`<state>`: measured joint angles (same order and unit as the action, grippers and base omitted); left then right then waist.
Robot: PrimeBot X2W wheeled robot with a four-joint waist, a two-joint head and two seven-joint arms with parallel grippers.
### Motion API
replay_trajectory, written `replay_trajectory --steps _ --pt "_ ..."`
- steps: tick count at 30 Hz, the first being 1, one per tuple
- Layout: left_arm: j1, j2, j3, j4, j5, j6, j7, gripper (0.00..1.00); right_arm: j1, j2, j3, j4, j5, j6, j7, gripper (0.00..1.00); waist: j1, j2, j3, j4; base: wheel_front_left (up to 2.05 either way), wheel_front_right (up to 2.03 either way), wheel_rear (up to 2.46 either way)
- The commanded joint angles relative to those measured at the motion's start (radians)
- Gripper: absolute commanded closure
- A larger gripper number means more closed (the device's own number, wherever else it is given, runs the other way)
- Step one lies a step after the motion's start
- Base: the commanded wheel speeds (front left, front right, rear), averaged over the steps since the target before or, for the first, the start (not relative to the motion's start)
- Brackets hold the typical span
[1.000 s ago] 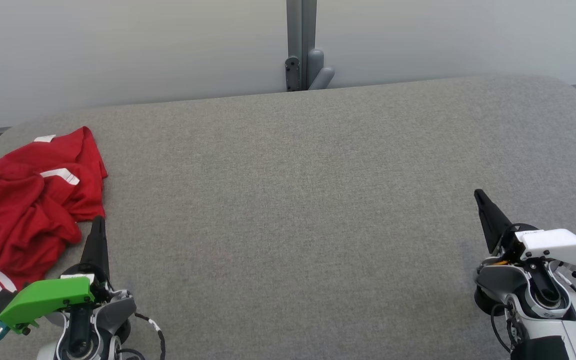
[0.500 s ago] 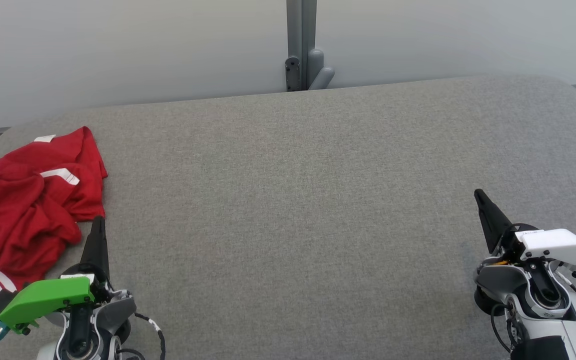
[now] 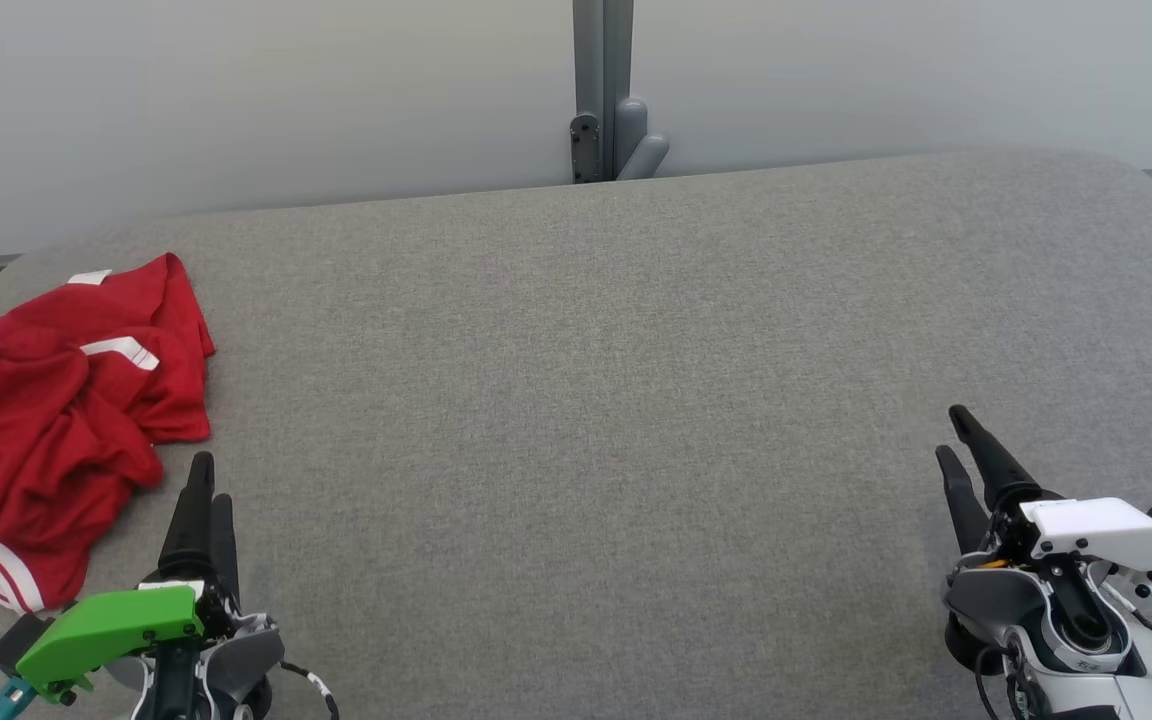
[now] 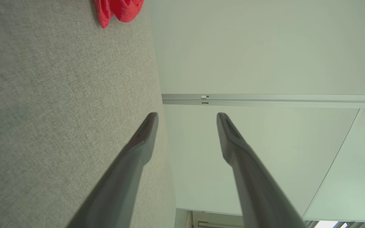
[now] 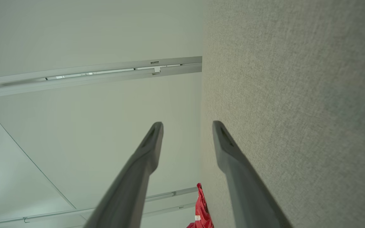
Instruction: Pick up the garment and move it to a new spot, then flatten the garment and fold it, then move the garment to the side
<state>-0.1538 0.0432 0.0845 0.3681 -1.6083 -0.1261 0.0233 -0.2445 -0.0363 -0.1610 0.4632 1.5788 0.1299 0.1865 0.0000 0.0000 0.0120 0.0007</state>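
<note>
The garment (image 3: pixel 56 420) lies crumpled at the table's (image 3: pixel 586 350) left edge, untouched. My left gripper (image 3: pixel 211 480), just beside it, and right gripper (image 3: pixel 951 433), well apart, have just gone from shut to open, both empty. I judge the pickup is about to begin.

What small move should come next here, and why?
Probably reach the left hand forward and to the left, onto the near edge of the red garment. That hand is open and empty, and the garment lies crumpled and untouched at the left end of the grey surface, just beside it. The right hand, also open, is far off on the other side.
</note>
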Motion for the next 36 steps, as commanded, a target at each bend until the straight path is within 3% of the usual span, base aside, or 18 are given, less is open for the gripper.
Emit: replay_trajectory --steps 1,10,24,36 --pt "-0.031 0.003 -0.009 -0.025 0.002 -0.001 -0.011 0.0 -0.021 -0.009 0.003 -0.035 -0.014 0.0 -0.015 0.0 0.0 0.0 0.0 0.0 0.0 0.0 0.0" --pt "-0.046 0.008 -0.03 -0.056 0.064 -0.002 -0.043 0.0 -0.008 -0.031 0.024 -0.083 -0.089 0.0 -0.068 0.0 0.0 0.0 -0.001 0.0 0.0 0.0 0.0" --pt "-0.062 0.028 -0.085 -0.129 0.389 -0.002 -0.09 0.0 0.011 -0.062 0.064 -0.212 -0.417 0.001 -0.143 0.0 0.0 0.0 -0.004 -0.002 0.0 0.0 0.0" --pt "-0.06 0.061 -0.14 -0.164 0.638 0.031 -0.125 0.0 0.04 -0.088 0.101 -0.275 -0.674 0.001 -0.197 0.0 0.0 0.0 -0.008 -0.002 0.0 0.0 0.0"
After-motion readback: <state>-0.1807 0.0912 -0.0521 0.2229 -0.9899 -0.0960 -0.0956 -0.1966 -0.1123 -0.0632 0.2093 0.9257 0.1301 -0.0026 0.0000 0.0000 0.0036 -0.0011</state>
